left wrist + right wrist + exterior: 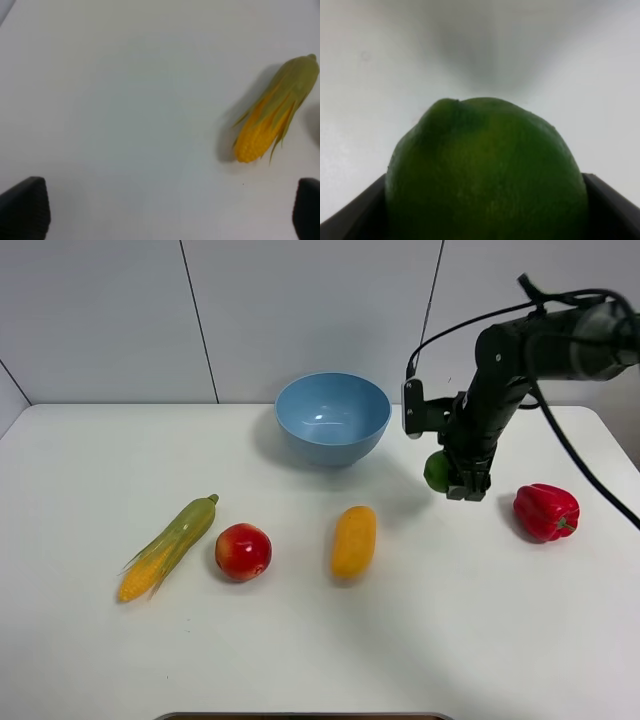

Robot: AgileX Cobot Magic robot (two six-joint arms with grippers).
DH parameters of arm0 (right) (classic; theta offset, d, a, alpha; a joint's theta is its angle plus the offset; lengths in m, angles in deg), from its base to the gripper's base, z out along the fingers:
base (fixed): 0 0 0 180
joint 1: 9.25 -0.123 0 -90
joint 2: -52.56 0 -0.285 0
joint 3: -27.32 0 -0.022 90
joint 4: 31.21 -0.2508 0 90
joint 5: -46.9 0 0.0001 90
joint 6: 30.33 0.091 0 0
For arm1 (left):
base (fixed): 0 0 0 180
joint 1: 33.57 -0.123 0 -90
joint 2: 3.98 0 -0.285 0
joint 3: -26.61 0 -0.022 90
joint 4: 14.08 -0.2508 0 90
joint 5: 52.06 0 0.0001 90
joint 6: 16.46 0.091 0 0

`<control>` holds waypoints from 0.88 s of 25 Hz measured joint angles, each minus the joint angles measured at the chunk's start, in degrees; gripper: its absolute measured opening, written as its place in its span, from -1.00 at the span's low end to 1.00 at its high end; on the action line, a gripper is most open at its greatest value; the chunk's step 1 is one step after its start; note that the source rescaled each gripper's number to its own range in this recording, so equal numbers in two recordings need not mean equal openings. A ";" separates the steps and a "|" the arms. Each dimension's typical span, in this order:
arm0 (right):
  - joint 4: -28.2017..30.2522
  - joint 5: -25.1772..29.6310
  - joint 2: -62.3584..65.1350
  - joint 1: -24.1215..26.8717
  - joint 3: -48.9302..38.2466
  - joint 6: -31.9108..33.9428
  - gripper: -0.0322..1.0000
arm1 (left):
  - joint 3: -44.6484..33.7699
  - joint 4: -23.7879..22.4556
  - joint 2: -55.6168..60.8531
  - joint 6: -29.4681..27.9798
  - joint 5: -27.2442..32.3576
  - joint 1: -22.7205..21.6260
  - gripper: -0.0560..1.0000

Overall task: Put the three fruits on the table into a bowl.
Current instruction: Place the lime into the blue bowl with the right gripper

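Where the right tool (462, 485) hangs to the right of the light-blue bowl (330, 445) in the high view, it pinches the green lime (435, 472). The wrist view shows the fruit filling the gap between its two dark fingers (610, 207). The lime hangs above the white desk (450, 640), clear of it. It is outside the bowl, near the bowl's right side and apart from it.

The yellow-orange mango (353, 540) lies on the desk in front of the bowl, toward the camera, with its long axis roughly pointing at the bowl. The red apple (243, 551) sits in front of the bowl and to its left, beside the mango but apart from it. The corn cob (168, 546) lies farther left of the bowl than the apple, tilted. The red bell pepper (545, 511) stands well to the bowl's right, beyond the right tool.

The left tool (165, 210) is spread wide over bare desk, holding nothing, with the corn cob ahead of it.
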 joint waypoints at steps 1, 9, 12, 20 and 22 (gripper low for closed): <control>-0.07 0.25 1.98 0.00 0.00 1.50 -0.44 | 0.00 0.00 0.00 0.00 0.00 0.00 1.00; -3.07 -0.87 16.15 -0.58 -0.05 22.33 -0.44 | 0.00 0.00 0.00 -0.04 0.00 0.00 1.00; -6.32 -4.13 18.20 -2.58 -0.05 26.72 -0.44 | 0.00 0.00 0.00 -0.04 0.00 0.00 1.00; -15.96 -22.96 15.84 -8.04 -0.05 31.77 -0.44 | 0.00 0.00 0.00 -0.04 0.00 0.00 1.00; -16.61 -27.22 14.08 -8.32 -0.05 33.91 -0.44 | 0.00 0.00 0.00 -0.04 0.00 0.00 1.00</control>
